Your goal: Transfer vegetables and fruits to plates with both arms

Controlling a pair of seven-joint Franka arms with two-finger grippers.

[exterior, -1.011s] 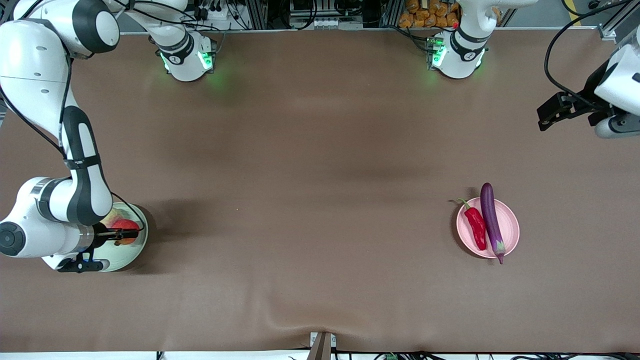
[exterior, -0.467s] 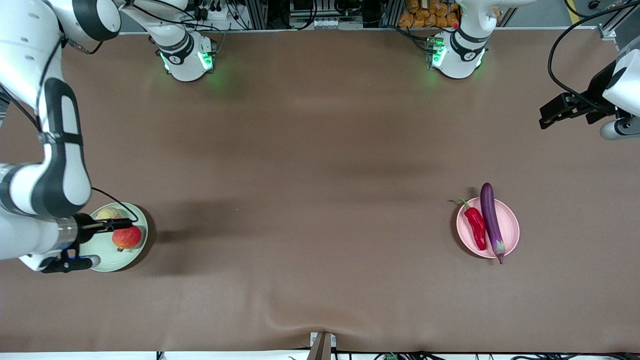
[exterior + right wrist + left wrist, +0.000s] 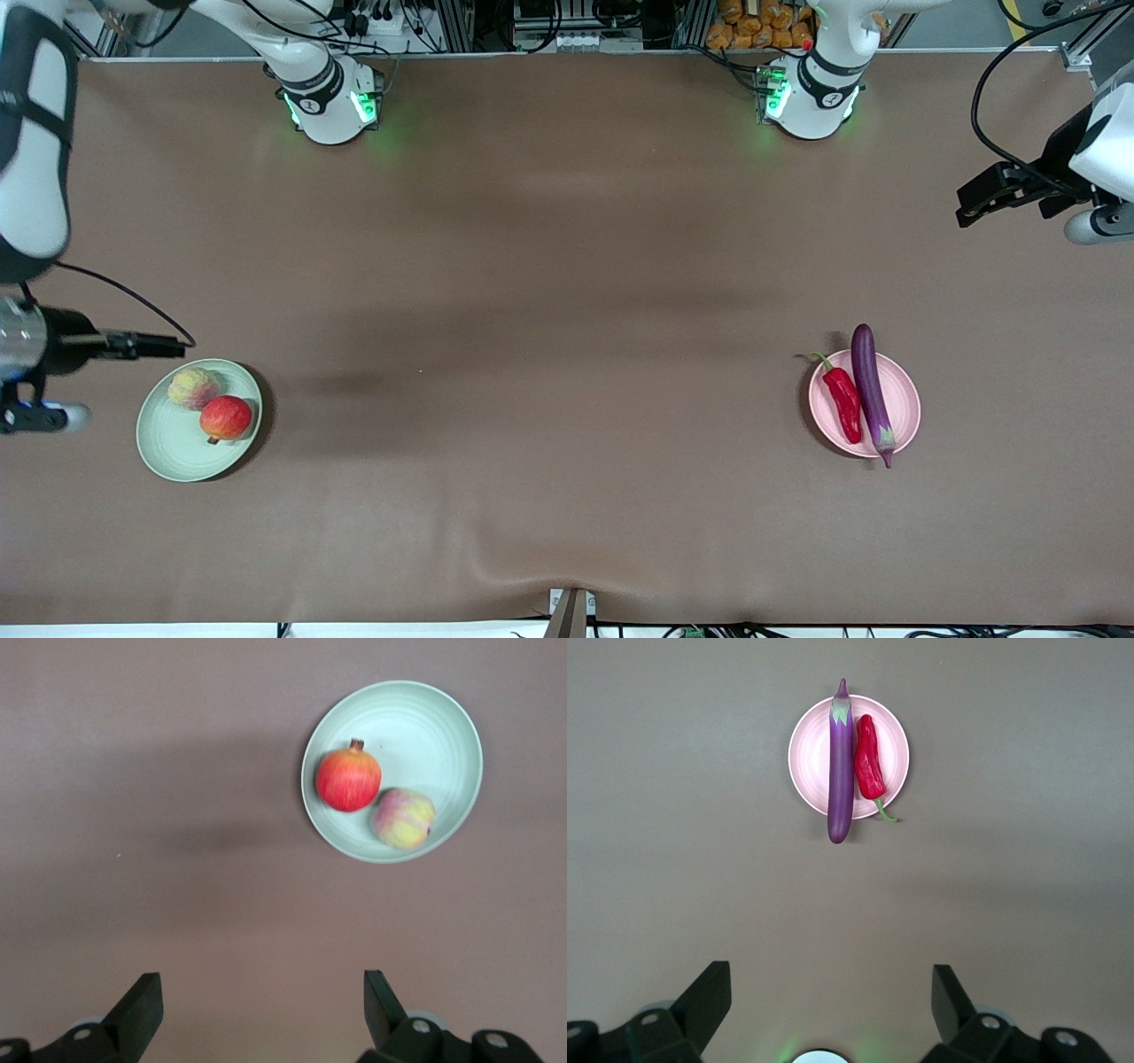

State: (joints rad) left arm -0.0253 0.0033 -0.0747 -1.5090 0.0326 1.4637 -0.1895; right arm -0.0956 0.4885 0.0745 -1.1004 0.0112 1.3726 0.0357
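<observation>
Front view shows the brown table (image 3: pixel 549 292) with both arms pulled back to its ends. At the right arm's end lies the pale green plate (image 3: pixel 177 443), carrying the red pomegranate (image 3: pixel 226 418) and, just beside it and farther from the front camera, the ribbed yellow-green fruit (image 3: pixel 194 388). At the left arm's end lies the pale pink plate (image 3: pixel 904 408); the purple eggplant (image 3: pixel 870 390) rests across it, both ends overhanging the rim, with the red chili pepper (image 3: pixel 842 403) alongside. The right gripper (image 3: pixel 257 1005) hangs over bare table near the green plate, fingers apart and empty. The left gripper (image 3: pixel 828 1001) hangs over bare table well apart from the pink plate, fingers apart and empty too.
</observation>
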